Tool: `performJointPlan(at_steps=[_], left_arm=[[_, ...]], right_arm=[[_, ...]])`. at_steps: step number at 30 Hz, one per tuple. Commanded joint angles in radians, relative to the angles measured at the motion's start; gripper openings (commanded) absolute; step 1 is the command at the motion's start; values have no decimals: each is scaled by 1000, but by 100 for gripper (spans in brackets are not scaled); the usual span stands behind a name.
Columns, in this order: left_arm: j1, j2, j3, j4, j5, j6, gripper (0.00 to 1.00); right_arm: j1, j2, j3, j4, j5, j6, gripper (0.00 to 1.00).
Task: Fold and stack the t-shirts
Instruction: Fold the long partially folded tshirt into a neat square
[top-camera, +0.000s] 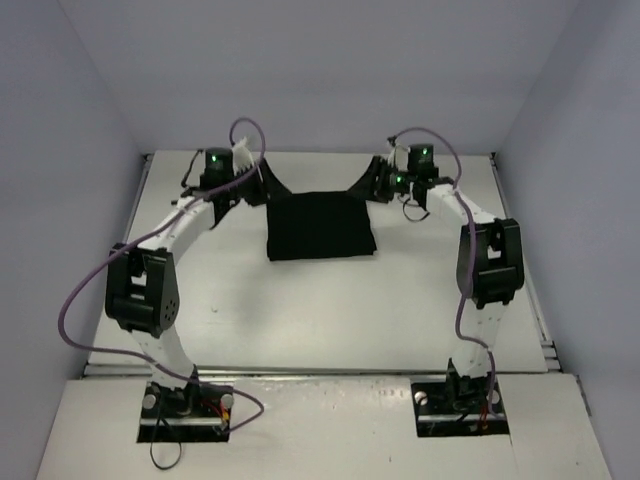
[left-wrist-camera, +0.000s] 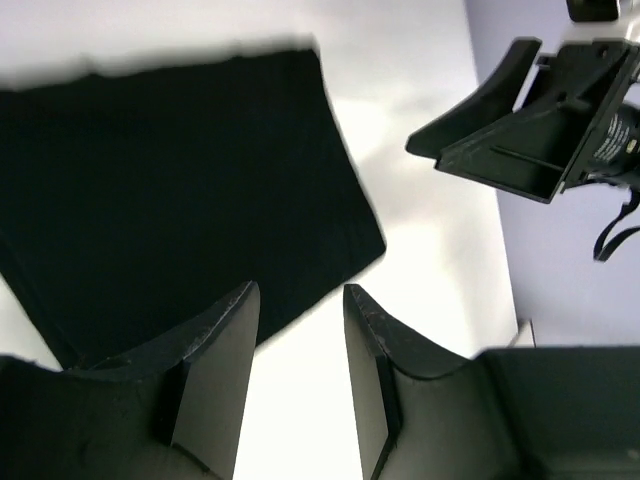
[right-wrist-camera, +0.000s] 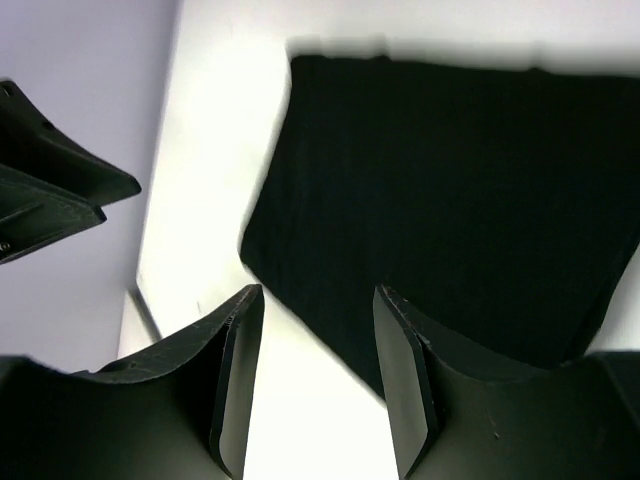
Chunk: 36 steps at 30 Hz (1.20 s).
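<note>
Black t-shirt folded flat on counter, far-centre, between the arms; left fingers moderately apart, gripping nothing; right fingers the same, gap empty, shirt edge just beyond

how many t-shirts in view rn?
1. A black t-shirt, folded to a rough rectangle, lies flat at the far middle of the table. Another could be hidden under it; the views cannot tell.

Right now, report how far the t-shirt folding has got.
Done: the t-shirt lies flat as a compact folded rectangle. In hand: nothing; the left gripper and right gripper stand open and empty near its far corners. Left: any final fold or stacking; no other garment shows.
</note>
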Motion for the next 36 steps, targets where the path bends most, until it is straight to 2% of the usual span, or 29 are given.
performJointPlan(at_steps=[1,5,11,15,17,21,24,26,30,34,36], left_arm=[[-26,-5,-161,69,24,-27,36],[-31,8,-257,88,20,-10,36],[-14,63,-322,69,-47,7,37],[-10,34,-313,41,-62,19,37],[-10,-21,-270,-40,-82,61,36],[-9,-211,-63,-438,-258,213,39],[6,-324,44,-591,-400,286,42],[22,-389,75,-635,-457,325,45],[35,-605,112,-722,-629,401,58],[35,-752,148,-795,-738,460,68],[34,-829,159,-830,-785,479,72]], right_arm=[[17,-59,-180,5,-24,-65,45],[15,-69,-346,54,-10,-89,45],[-10,-13,-488,230,-7,-50,43],[-13,-58,-499,233,3,-53,43],[-13,-128,-476,213,16,-49,45],[-16,-351,-332,-34,152,-129,51],[-40,-464,-247,-149,291,-184,57],[-52,-534,-206,-215,364,-215,61],[-70,-743,-180,-359,557,-292,70],[-73,-927,-203,-407,730,-339,85],[-72,-1005,-209,-431,793,-360,88]])
